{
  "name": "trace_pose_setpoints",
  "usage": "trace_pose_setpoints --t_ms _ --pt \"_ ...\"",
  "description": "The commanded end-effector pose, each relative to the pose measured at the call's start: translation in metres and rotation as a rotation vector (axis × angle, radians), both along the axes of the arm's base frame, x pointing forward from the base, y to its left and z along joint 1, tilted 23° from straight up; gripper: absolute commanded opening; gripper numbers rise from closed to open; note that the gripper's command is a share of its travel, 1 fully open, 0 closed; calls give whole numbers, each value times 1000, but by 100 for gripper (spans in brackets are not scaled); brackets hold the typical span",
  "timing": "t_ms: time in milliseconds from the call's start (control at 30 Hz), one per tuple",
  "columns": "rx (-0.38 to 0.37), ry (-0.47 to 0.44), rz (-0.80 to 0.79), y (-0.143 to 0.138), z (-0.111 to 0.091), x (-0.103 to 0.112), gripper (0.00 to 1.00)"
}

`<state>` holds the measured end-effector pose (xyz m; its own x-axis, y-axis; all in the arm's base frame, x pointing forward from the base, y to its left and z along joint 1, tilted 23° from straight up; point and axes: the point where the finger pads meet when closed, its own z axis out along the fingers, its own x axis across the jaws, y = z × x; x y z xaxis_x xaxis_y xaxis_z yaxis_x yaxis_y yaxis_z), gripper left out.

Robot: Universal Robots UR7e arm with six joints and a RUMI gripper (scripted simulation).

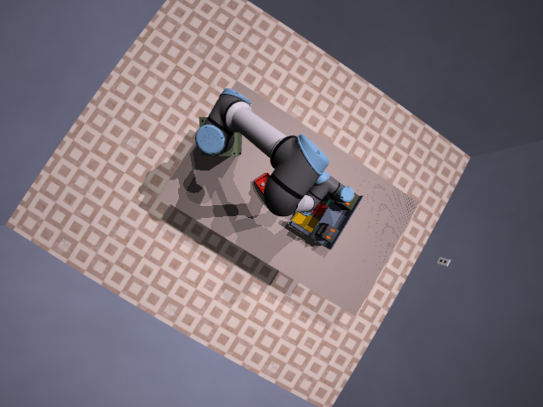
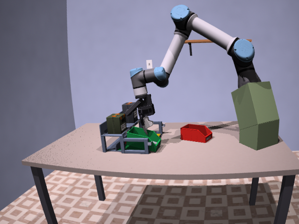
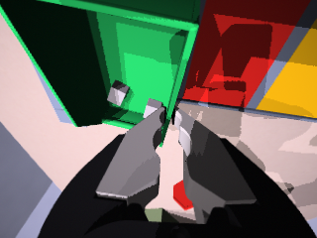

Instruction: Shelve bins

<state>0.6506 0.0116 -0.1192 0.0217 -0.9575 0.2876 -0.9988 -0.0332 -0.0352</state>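
Note:
The green bin (image 2: pixel 142 139) sits tilted at the front of the grey shelf (image 2: pixel 125 136), partly under its frame. My gripper (image 2: pixel 145 127) points down at it. In the wrist view my gripper (image 3: pixel 168 107) is shut on the green bin's (image 3: pixel 139 64) thin side wall, one finger on each side. Two small grey parts (image 3: pixel 118 93) lie inside the bin. Red (image 3: pixel 233 55) and yellow (image 3: pixel 292 79) marks show on the shelf floor beside it. The red bin (image 2: pixel 195 133) stands on the table to the right of the shelf; it also shows in the top view (image 1: pixel 262 181).
Two dark boxes with orange labels (image 2: pixel 116 122) stand on the shelf's upper board. The arm's green pedestal (image 2: pixel 255 115) stands at the table's right end. From above, the arm hides much of the shelf (image 1: pixel 324 223).

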Motion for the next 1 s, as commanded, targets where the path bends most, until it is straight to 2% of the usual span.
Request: trace_pose_setpoints --t_ms 0,800,833,967 --pt "1 -6 0 -1 0 3 0" --pt "1 -6 -1 -2 0 4 0" --pt "2 -6 -1 -2 0 4 5" --pt "2 -6 -2 -2 0 4 5"
